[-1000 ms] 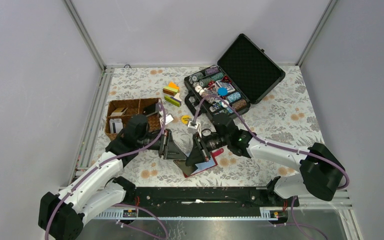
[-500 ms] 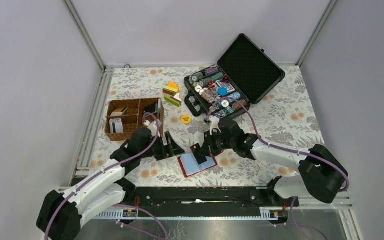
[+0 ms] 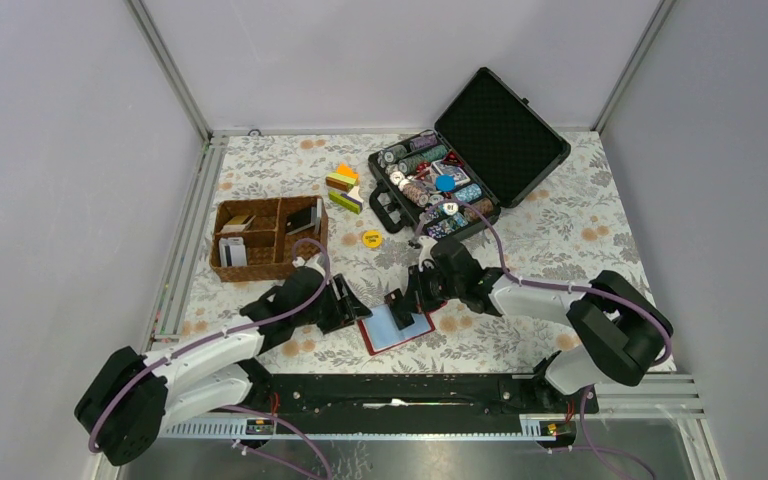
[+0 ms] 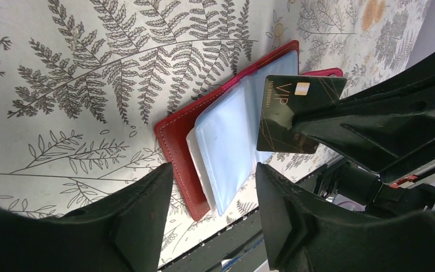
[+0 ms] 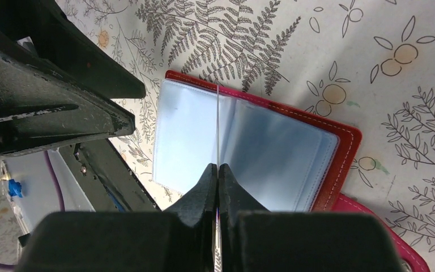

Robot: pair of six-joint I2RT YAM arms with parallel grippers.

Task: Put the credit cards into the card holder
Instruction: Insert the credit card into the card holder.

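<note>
The card holder [image 3: 385, 335] lay spread open on the cloth near the front edge, between the two grippers, its clear pockets facing up. The right gripper [image 3: 401, 306] was pinched tight on a dark credit card [image 4: 286, 110] marked VIP, holding it on edge over the pockets. Whether the card's edge touched them could not be told. The left gripper [image 3: 352, 303] hung low just beside the holder's left side, its fingers [image 4: 141, 221] apart with nothing between them.

From above, the right gripper's body covered part of the holder. In the left wrist view, its near edge showed between the left fingers.

A wicker basket [image 3: 222, 270] stood well apart to the left rear, with whitish cards [image 3: 232, 250] in one compartment. Further back lay coloured blocks [image 3: 343, 188], a yellow disc [image 3: 371, 238] and an open black case [image 3: 500, 125] filled with poker chips [image 3: 425, 185].

A floral cloth [image 3: 580, 230] covered the table. Plain grey walls [image 3: 390, 60] and aluminium rails [image 3: 175, 75] closed it in.
</note>
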